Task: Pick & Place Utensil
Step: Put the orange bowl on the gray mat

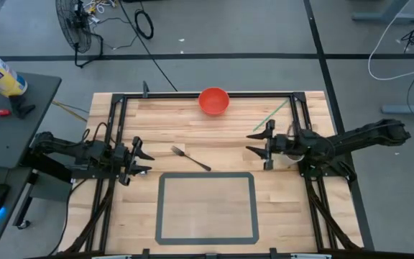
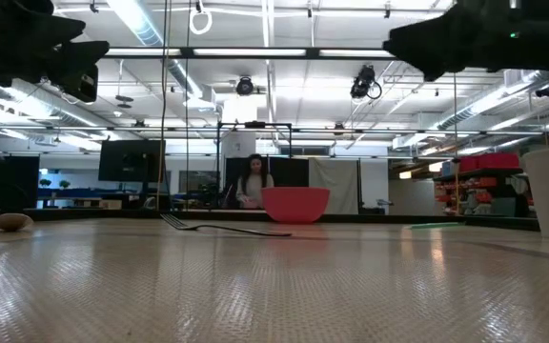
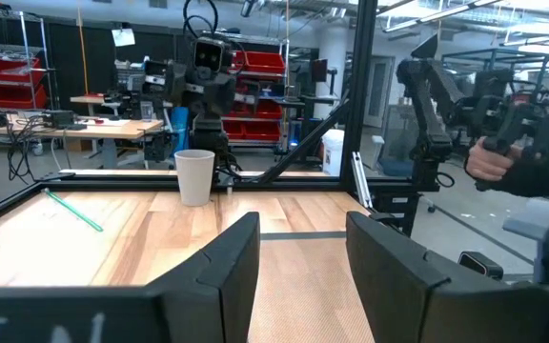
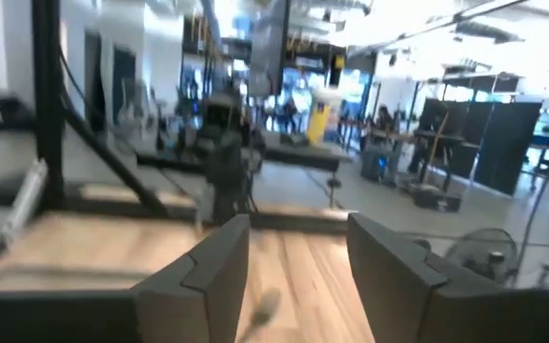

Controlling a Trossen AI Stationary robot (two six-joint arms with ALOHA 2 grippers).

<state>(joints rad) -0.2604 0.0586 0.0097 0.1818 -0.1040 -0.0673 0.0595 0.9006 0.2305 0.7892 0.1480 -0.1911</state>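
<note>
Metal fork [image 1: 190, 157] lies untouched between both arms. Left gripper [image 1: 139, 160] and right gripper [image 1: 259, 141] are released, empty. Step: approach. Next: descend, straddle the handle.

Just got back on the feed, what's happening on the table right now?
Nothing is held yet. The fork lies on the wood between the red bowl and the taped rectangle. The left gripper and the right gripper hover open on either side of it, both empty.
</note>
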